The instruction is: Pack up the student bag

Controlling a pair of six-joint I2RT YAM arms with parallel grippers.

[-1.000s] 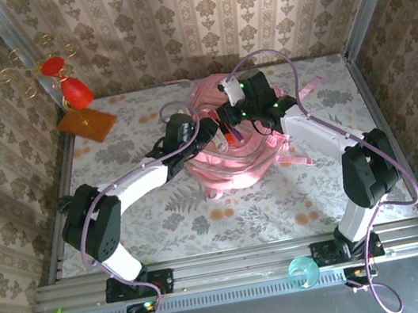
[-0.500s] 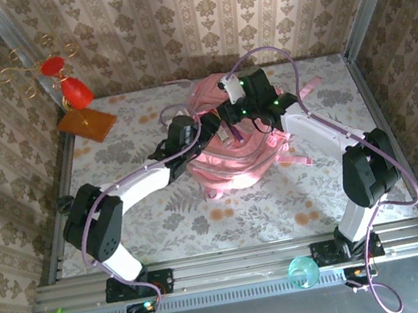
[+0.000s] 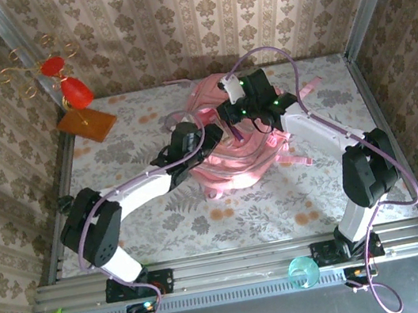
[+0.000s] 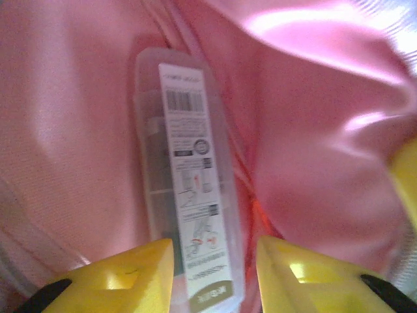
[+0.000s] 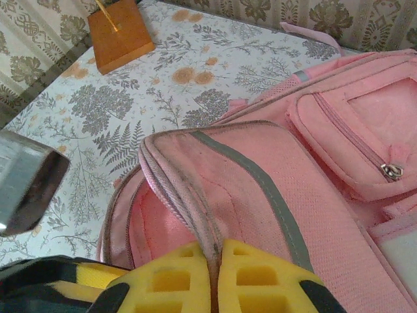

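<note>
**Lying on the tabletop (image 3: 139,216), the student bag (image 3: 230,161) is being pinched at one edge**

In the top external view, the pink bag is being shown just above the centre of the frame, on the flowered cloth, with both arms bent in over it from the lower left and lower right. Pink straps are being trailed toward the right edge of the cloth.

The right end effector (image 5: 215,261) is being seen clenched in the right wrist view: a grey-trimmed fabric edge of the bag is being squeezed between its two yellow pads at the bottom centre of the frame. A zippered pocket is being displayed at the right of that frame.

The left end effector (image 4: 215,261) is being shown inside pink lining in the left wrist view. Its yellow fingers (image 4: 130,277) are being held apart at the bottom of the frame, and the near end of a clear plastic case (image 4: 189,182) with a white barcode label is lying between them. The case is being merely flanked, not grasped.

A wooden block (image 3: 87,122) with a red wire ornament (image 3: 74,91) is being shown at the upper left of the top external view, well apart from the bag.
</note>
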